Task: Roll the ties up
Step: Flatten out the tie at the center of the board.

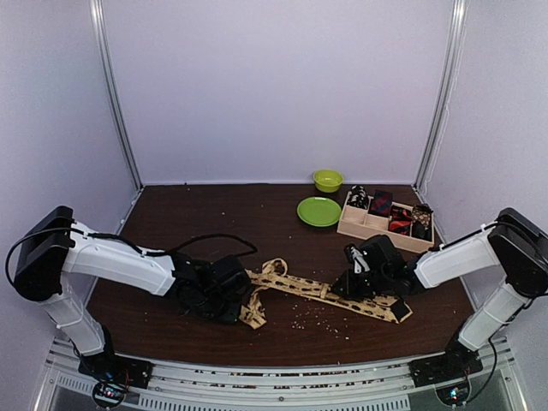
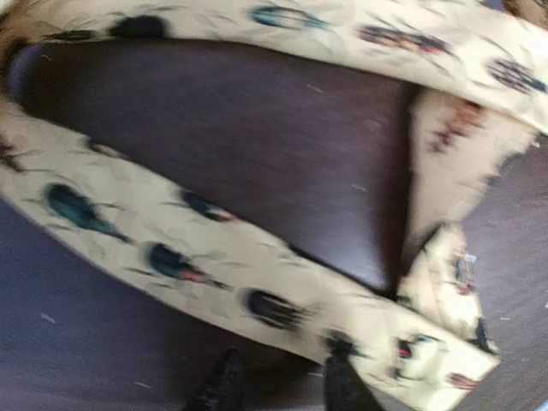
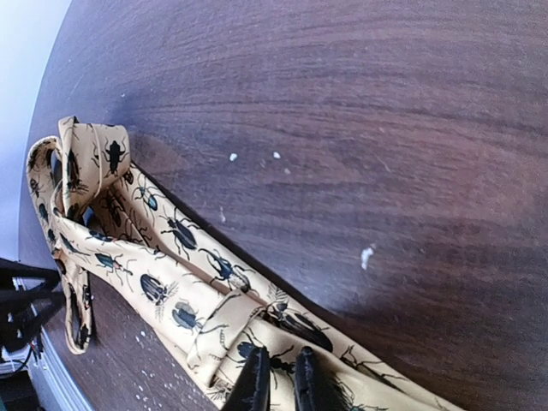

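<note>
Tie (image 1: 325, 291): one loose; four bundles (image 1: 381, 203) in tray (image 1: 368, 229); left hand (image 2: 282, 385) half-open, right hand (image 3: 281, 381) nearly closed over tie.

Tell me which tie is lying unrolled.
The long tan spotted tie, stretched out across the table. The other ties are small bundles in the wooden tray.

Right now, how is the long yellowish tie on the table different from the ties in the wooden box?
The tan tie lies long and loose, partly folded; the bundled ties are small and compact. The tan tie is pale with dark beetle-like marks; the bundled ties look dark, red and black-and-white. The tan tie rests on the table; the bundled ties sit in compartments of the wooden tray. All are fabric ties.
</note>
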Controlling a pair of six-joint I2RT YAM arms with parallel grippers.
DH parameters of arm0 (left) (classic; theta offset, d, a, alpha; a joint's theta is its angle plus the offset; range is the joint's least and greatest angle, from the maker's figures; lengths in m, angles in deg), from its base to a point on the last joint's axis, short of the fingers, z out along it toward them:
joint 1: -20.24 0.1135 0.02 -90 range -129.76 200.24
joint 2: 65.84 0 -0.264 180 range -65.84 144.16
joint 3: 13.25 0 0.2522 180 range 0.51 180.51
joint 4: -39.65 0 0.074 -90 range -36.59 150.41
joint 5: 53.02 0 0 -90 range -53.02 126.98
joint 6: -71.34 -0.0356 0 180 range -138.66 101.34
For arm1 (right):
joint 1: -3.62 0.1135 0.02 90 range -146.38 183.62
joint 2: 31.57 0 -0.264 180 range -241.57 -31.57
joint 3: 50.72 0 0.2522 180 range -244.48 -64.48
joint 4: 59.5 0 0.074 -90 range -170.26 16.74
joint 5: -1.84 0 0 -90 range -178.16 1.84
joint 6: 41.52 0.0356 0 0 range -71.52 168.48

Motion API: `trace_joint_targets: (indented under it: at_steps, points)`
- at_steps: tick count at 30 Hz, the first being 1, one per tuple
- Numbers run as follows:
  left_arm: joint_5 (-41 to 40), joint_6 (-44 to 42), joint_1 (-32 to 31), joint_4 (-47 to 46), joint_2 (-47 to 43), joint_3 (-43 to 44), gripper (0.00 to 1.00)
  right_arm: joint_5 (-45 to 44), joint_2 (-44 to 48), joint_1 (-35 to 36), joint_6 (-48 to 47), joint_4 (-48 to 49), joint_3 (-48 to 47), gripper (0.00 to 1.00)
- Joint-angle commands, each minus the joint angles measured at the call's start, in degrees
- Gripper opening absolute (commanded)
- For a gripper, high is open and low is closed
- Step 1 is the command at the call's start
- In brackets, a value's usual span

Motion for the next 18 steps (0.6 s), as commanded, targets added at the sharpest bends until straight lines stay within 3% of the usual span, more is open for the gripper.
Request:
trace_joint_targets:
  at_steps: [1, 5, 8, 10, 13, 15, 18]
  points:
    - [-4.32, -3.30, 5.81, 5.81, -3.67, -1.25, 0.27, -0.24, -0.56, -0.81, 0.05, -8.84, 5.24, 0.12]
    - [-10.28, -9.03, 12.06, 11.10, -5.96, 1.39, 0.08, 0.17, 0.24, -0.99, 0.10, -8.94, 6.73, 0.10]
    - [-13.77, -12.26, 17.23, 13.62, -8.11, 2.89, 0.04, 0.26, 0.89, -1.47, -0.01, -9.04, 7.64, 0.10]
    - [-11.07, -15.50, 18.53, 8.61, -11.91, 1.26, 0.12, 0.42, 1.19, -1.62, -0.01, -9.04, 7.73, 0.10]
    - [-3.72, -14.87, 18.48, -1.60, -17.06, -4.93, 0.49, 0.90, 1.20, -1.71, -0.23, -9.09, 7.28, 0.09]
    - [-3.75, -12.77, 18.57, -2.65, -17.79, -6.88, 0.56, 1.01, 1.17, -1.71, -0.12, -9.05, 7.07, 0.09]
    - [-0.53, -11.50, 18.50, -7.27, -17.37, -8.99, 0.58, 1.15, 0.96, -1.78, 0.03, -8.98, 7.00, 0.07]
